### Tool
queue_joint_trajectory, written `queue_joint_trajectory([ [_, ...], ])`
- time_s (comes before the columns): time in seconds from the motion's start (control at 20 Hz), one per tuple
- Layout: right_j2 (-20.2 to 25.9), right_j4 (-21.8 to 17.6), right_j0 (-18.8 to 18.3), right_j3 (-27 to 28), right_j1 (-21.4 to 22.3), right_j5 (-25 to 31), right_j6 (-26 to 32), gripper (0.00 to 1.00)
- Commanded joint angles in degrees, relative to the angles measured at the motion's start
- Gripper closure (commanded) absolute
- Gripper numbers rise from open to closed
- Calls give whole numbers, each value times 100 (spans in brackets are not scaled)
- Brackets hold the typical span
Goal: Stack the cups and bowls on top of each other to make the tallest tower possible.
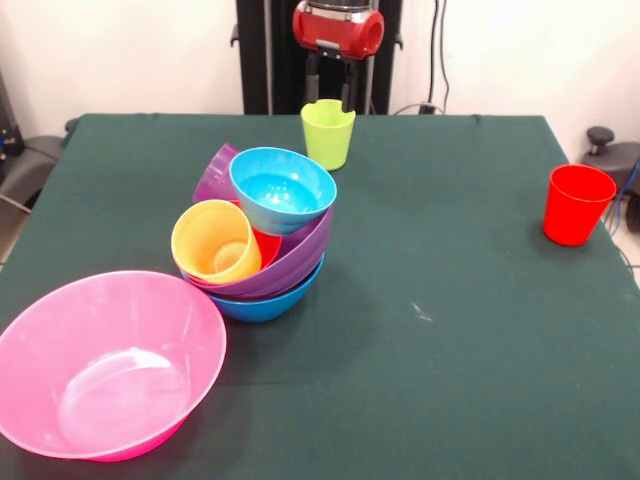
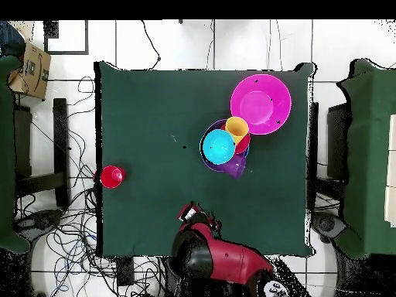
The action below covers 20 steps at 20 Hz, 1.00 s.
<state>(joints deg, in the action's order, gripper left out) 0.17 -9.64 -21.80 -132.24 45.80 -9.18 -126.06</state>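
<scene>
Farthest from me on the green counter sits the very large pink bowl, upright, empty and right up against the tower. Just short of it is the tower: the medium blue bowl at the base, the large purple bowl nested in it and canted, then the yellow cup lying on its side with its mouth away from me, a small red bowl showing beside it, the light blue bowl perched tilted on top, and the translucent purple cup leaning at the near side. Off to the left side, well apart, the red cup stands upright near the counter's edge. Nearest to me, the lime green cup stands upright, and my end effector hangs right over its rim with the two fingers spread, seemingly straddling the wall; I can't confirm contact. I'd judge I'm about to pick that cup for the pile. My worry is the pile itself: nothing in it sits level, so a cup set on the sloped light blue bowl may slide off or knock the top pieces loose. A rim pinch on a thin tapered cup could also slip or let it swing during the carry.
</scene>
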Motion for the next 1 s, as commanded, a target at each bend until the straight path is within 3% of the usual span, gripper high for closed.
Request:
queue_joint_trajectory([
  [0.05,204,-210,91,-85,-522,-418,-783,0],
  [1.0,296,1,245,-80,-440,-360,-853,0],
])
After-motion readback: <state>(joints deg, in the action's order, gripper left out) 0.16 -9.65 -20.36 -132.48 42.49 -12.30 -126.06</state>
